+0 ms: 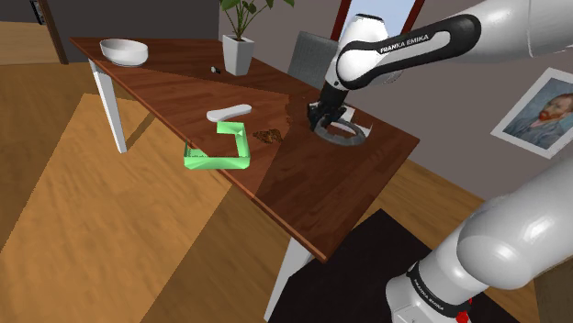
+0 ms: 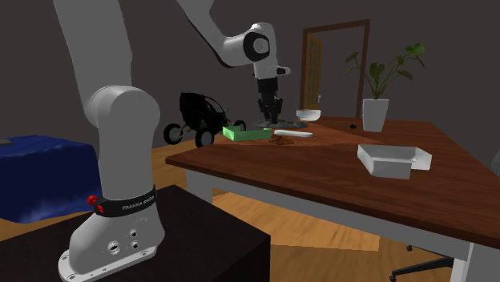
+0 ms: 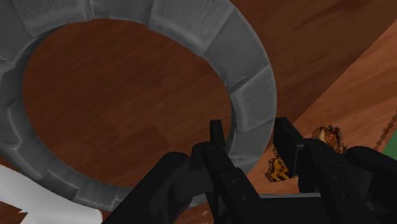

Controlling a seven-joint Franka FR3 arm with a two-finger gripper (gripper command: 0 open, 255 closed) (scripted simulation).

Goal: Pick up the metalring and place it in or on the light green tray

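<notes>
The metal ring (image 1: 349,136) is a wide grey band held in my gripper above the dark wooden table (image 1: 312,183), near its far right side in the shoulder view. My black gripper (image 1: 323,119) points down onto it. In the wrist view the ring (image 3: 159,25) looms large and my gripper (image 3: 251,137) straddles its band, one finger inside the hole and one outside, both pressed against it. The light green tray (image 1: 220,154) sits at the table's near-left edge in the shoulder view, well apart from the gripper. In the second exterior view the tray (image 2: 247,133) lies just beside the gripper (image 2: 268,112).
A small brown object (image 1: 268,136) lies between ring and tray, and a white elongated piece (image 1: 230,112) just behind the tray. A white bowl (image 1: 124,50) and a potted plant (image 1: 239,50) stand farther off. A white box-tray (image 2: 393,159) sits on the table.
</notes>
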